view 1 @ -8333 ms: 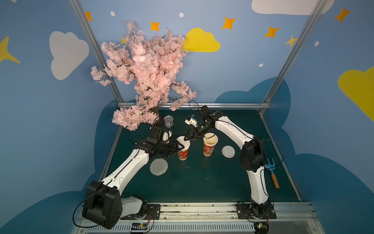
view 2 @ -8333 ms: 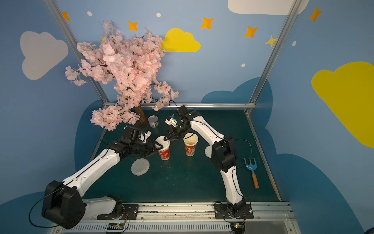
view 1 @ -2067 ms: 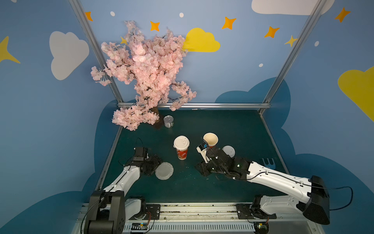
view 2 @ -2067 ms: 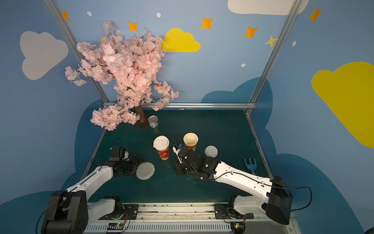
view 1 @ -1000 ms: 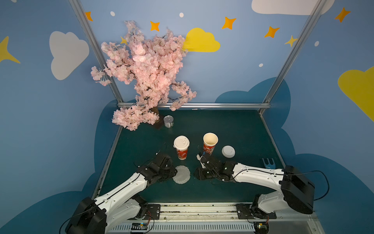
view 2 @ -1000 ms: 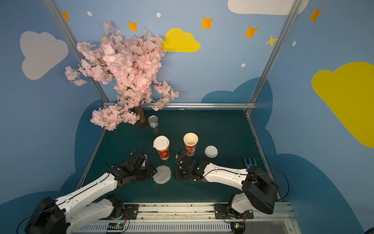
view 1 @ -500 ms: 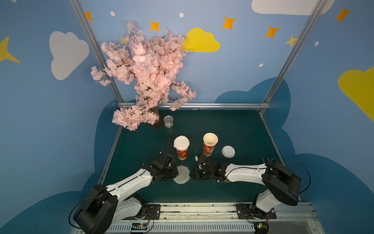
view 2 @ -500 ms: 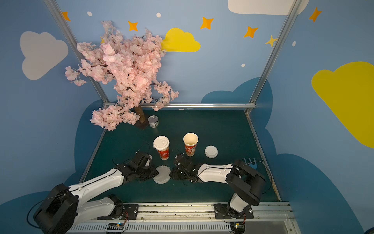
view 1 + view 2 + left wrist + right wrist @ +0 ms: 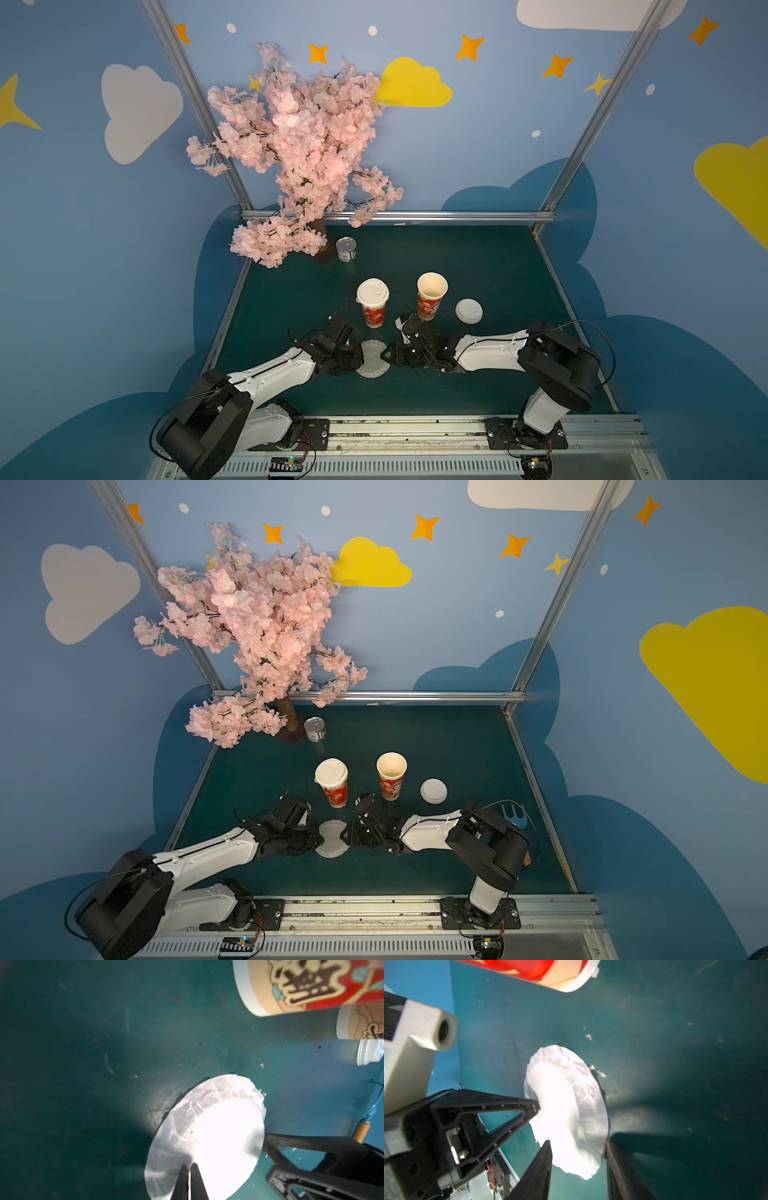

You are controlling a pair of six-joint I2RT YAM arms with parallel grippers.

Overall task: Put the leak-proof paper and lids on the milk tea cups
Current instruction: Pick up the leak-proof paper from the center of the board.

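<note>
Both arms have come low to the leak-proof paper [image 9: 207, 1126] at the desk [image 9: 478, 266] front. The left gripper [image 9: 189, 1165] jaws pinch its rim; the right gripper [image 9: 578, 1142] jaws stand apart. It looks thin, limp and easily torn: better to take the edge.

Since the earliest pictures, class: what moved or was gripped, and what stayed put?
The leak-proof paper shifted to the robot's right, now before the lidded cup and open cup. The left gripper has shut on its edge; the right gripper, open, has come to the opposite edge. Cups, loose lid and tin can stayed put.
</note>
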